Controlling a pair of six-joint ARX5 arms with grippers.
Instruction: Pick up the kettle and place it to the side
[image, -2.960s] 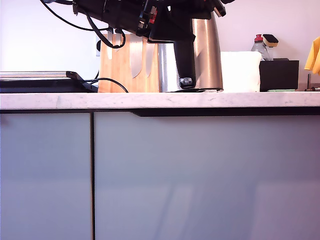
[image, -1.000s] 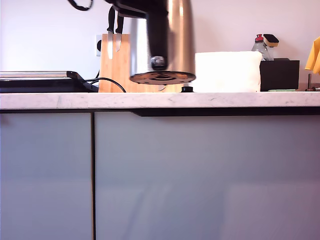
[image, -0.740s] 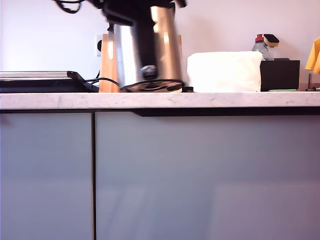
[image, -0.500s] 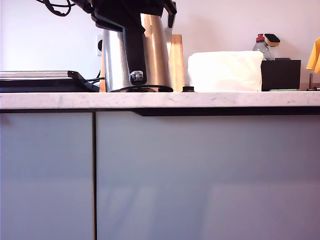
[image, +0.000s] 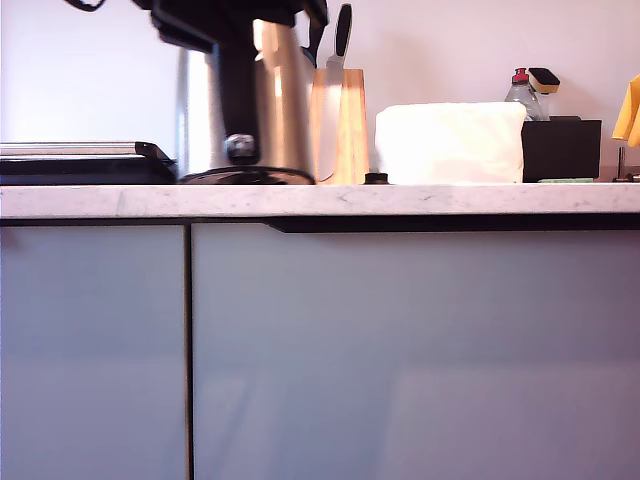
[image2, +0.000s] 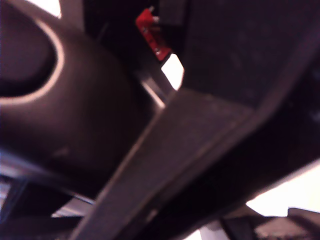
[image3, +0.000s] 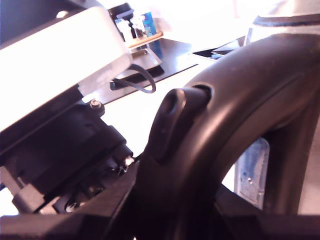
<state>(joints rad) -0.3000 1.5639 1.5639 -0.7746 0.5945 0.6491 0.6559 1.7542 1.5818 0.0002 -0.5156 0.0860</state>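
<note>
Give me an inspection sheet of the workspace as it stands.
Surface: marbled countertop, no spills seen.
Job's things: kettle upright, base at counter level, overlapping the knife block in the exterior view.
Clutter: white box, black bin, bottle, yellow cloth, flat black appliance.
Tools: arm hardware over the kettle's top; jaws hidden.
Cables: dark cable loop by the arm.
Surroundings: cabinet doors.
</note>
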